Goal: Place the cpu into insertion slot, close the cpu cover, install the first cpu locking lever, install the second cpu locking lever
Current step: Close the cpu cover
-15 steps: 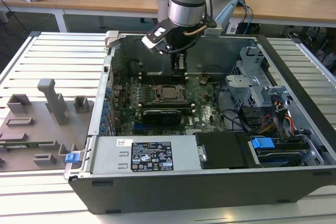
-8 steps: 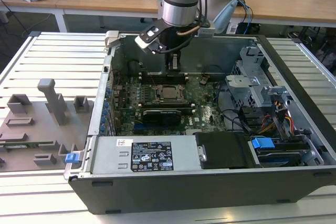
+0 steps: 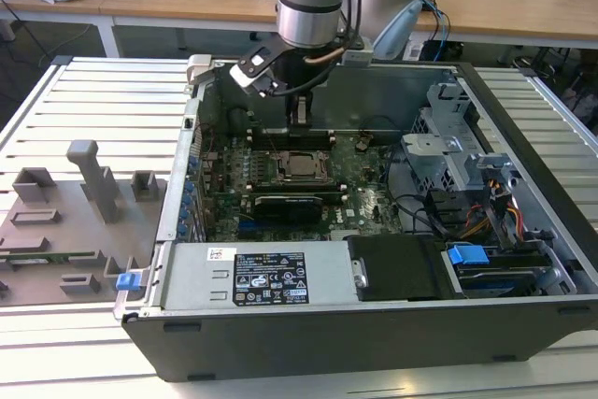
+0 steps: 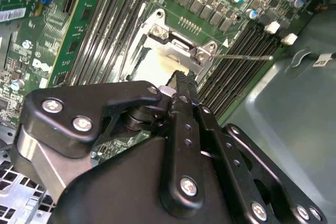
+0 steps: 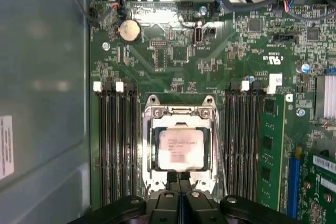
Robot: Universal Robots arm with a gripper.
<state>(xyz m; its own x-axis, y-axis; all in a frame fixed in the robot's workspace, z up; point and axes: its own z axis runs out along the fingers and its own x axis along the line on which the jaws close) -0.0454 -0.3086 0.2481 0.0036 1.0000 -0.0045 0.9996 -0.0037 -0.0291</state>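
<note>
The cpu (image 5: 181,149), a small silvery square, lies in the insertion slot (image 5: 152,101) on the green motherboard (image 5: 210,56). The cpu cover (image 5: 181,114) lies flat around the chip as a thin metal frame. From one side of the socket a thin wire lever (image 4: 244,56) sticks out over the memory slots. My gripper (image 5: 179,181) hangs just above the socket's edge, its black fingers pressed together with nothing between them. In the exterior view the gripper (image 3: 301,117) stands over the far side of the cpu (image 3: 304,166).
The board sits deep in an open computer case (image 3: 523,315). Black memory slots (image 5: 118,145) flank the socket. Cables and a drive cage (image 3: 448,151) fill the exterior view's right. A grey fixture plate (image 3: 65,221) lies outside the case on the exterior view's left.
</note>
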